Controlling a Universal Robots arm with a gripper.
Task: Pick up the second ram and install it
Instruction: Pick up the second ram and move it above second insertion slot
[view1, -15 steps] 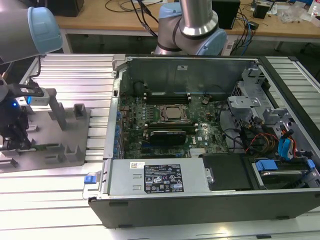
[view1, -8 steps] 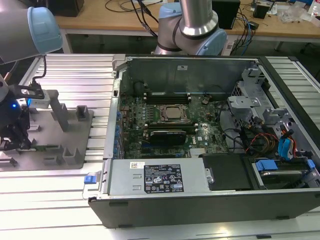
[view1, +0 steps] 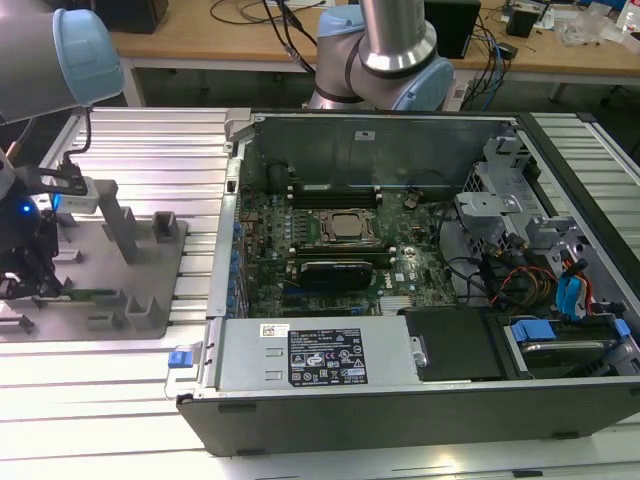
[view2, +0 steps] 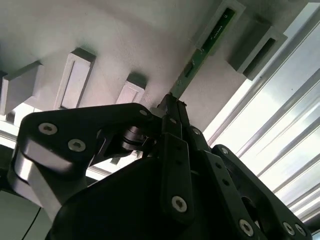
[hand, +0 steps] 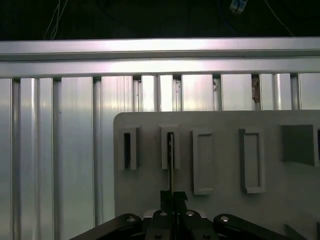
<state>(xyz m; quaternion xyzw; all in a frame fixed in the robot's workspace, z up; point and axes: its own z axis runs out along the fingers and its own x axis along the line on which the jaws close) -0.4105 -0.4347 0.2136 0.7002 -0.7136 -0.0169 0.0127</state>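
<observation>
Our gripper (view2: 172, 106) pinches the middle of the second ram (view2: 202, 52) between its jaws. The ram's ends sit in slotted grey holder blocks (hand: 164, 150) on the fixture plate (view1: 150, 280), at the exterior view's left of the computer case (view1: 400, 415).

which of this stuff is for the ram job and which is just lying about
For the job: second ram, jaws shut on it; grey holder plate; motherboard.
Just lying about: power supply; blue-tabbed drive; cables on the bench.
</observation>
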